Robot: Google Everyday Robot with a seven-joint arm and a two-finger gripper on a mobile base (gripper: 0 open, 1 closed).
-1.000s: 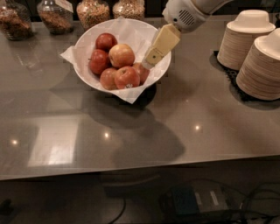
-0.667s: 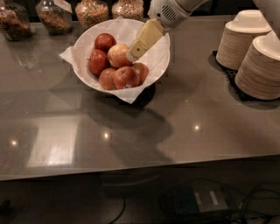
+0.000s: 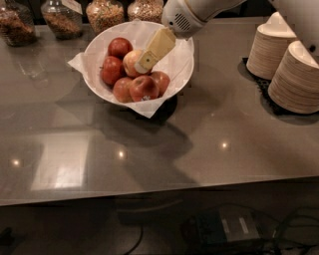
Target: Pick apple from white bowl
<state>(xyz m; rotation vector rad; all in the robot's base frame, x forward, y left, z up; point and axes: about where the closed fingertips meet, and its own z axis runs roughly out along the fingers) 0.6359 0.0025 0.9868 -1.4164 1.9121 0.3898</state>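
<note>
The white bowl [image 3: 185,69], lined with crumpled white paper [image 3: 145,106], stands on the grey table [image 3: 234,149], far and left of centre. The apple [image 3: 129,62], the palest one, lies near the bowl's middle among darker red apples [image 3: 144,87]. The claw [image 3: 144,62] reaches in from the far right, its cream tip over the bowl at the pale apple's right side. The claw is wide apart; whether it touches the apple cannot be told. Stacked beige bowls [image 3: 296,79] stand at right; jars [image 3: 103,13] line the far edge.
</note>
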